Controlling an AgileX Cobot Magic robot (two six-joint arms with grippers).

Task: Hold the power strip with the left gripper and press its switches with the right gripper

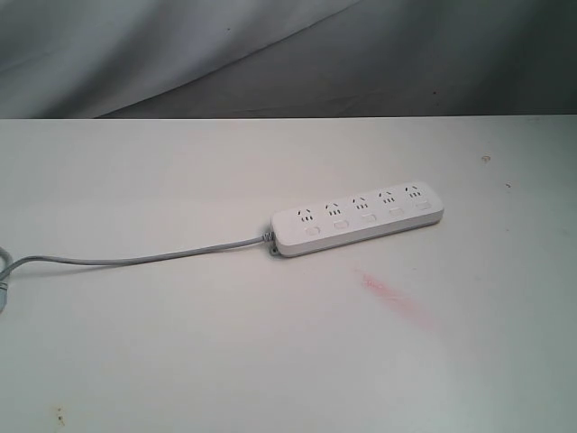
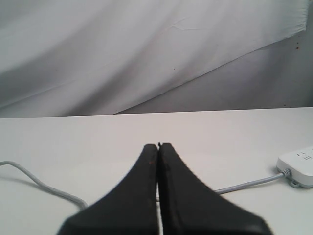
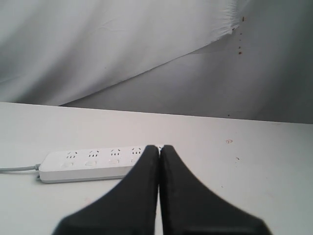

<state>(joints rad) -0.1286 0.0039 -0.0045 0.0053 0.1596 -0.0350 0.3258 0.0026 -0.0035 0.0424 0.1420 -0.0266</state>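
The white power strip [image 1: 358, 220] lies flat on the white table, right of centre, with its row of small switches [image 1: 368, 218] along the near side and its thin grey cord [image 1: 135, 258] trailing left. Neither arm shows in the exterior view. In the left wrist view my left gripper [image 2: 158, 146] is shut and empty, well short of the power strip's cord end [image 2: 299, 166]. The right wrist view has my right gripper [image 3: 160, 147] shut with nothing in it, its fingers covering one end of the power strip [image 3: 83, 165], still apart from it.
The white table [image 1: 180, 343] carries a faint pink smear [image 1: 397, 298] in front of the strip and small specks near its right side. A grey cloth backdrop [image 1: 270, 54] hangs behind the table's far edge. The cord leaves the exterior view at the left edge.
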